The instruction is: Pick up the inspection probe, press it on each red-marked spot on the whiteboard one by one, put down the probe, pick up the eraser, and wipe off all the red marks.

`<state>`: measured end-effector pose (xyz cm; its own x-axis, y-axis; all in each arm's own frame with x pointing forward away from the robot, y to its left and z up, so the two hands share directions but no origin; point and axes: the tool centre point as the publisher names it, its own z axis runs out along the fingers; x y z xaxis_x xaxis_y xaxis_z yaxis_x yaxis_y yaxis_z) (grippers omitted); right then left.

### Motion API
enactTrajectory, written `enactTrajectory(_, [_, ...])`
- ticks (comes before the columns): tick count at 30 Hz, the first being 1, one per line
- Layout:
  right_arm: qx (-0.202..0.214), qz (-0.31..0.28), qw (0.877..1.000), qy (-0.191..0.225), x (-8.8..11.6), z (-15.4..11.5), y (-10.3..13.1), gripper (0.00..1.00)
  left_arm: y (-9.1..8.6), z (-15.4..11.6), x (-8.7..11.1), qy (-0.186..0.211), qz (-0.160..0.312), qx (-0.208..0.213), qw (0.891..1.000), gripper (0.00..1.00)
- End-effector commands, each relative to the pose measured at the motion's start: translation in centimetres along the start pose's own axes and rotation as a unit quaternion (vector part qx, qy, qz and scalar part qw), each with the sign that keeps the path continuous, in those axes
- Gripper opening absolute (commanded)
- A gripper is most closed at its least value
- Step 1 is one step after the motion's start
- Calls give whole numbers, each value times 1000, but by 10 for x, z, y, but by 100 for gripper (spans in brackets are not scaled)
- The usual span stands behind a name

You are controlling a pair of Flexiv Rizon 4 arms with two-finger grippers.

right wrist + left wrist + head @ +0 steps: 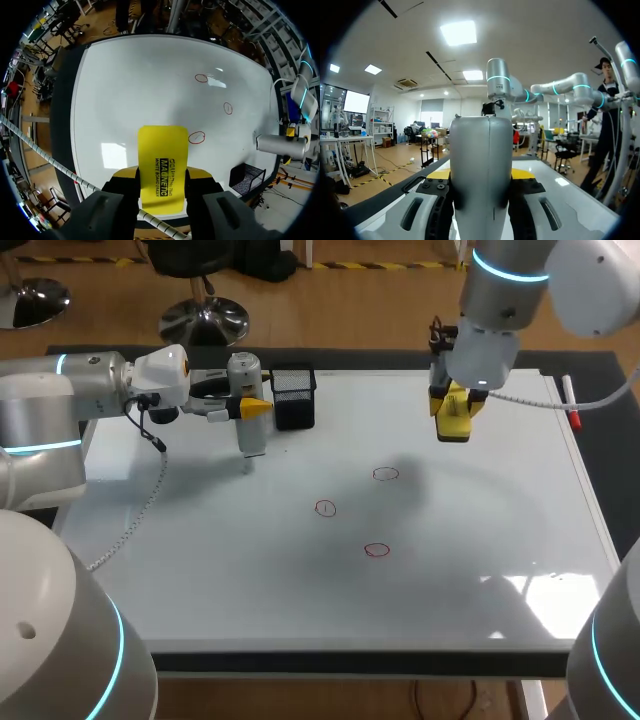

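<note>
Head view shows the whiteboard lying flat. Over its far left, the left gripper clamps the upright silver probe, just beside a black mesh holder. The right gripper grips the yellow eraser (over the far right). Three small red circles sit near the middle.

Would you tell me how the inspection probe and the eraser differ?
The inspection probe is a grey cylinder; the eraser is a flat yellow block. The probe sits in the left end effector, the eraser in the right end effector. Both are gripped above the whiteboard.
</note>
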<state>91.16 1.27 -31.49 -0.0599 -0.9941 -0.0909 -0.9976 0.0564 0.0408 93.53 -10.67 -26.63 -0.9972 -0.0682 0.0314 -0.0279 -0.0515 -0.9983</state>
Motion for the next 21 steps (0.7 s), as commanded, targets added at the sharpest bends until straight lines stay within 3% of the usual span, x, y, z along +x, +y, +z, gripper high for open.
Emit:
enactTrajectory(1, [4,-3,1000,-1,2,-1,1,0,0,0,0,0,0,1,1000,0])
enactTrajectory(21, [6,-6,1000,-11,-3,-1,0,0,0,0,0,0,0,1,1000,0])
